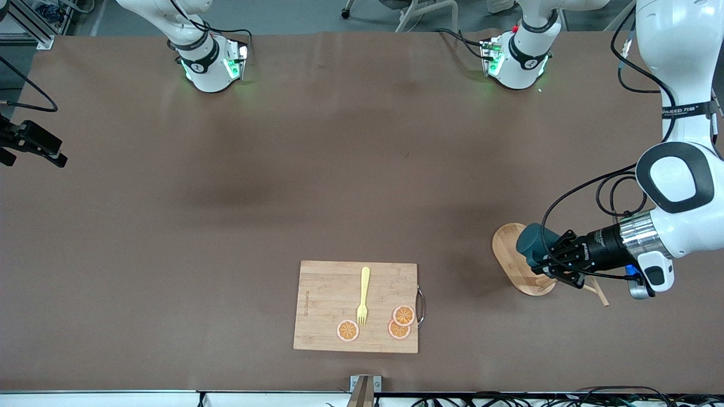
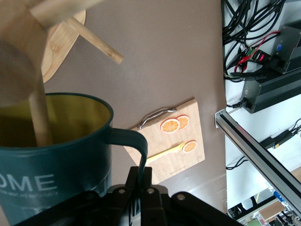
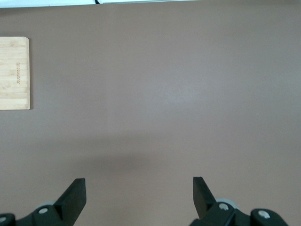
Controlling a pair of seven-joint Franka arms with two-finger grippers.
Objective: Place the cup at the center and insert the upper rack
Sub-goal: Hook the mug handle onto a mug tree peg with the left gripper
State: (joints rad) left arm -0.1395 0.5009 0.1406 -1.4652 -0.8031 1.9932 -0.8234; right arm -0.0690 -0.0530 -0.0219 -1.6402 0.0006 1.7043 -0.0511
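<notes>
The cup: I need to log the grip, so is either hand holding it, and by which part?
The left hand is shut on the cup, pinching its side handle, over the upper rack. The right hand is open and holds nothing.

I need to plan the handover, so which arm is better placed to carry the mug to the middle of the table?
Left. Its tool is shut on the mug's handle, over the mug tree. The right tool is open, holding nothing, over bare table.
</notes>
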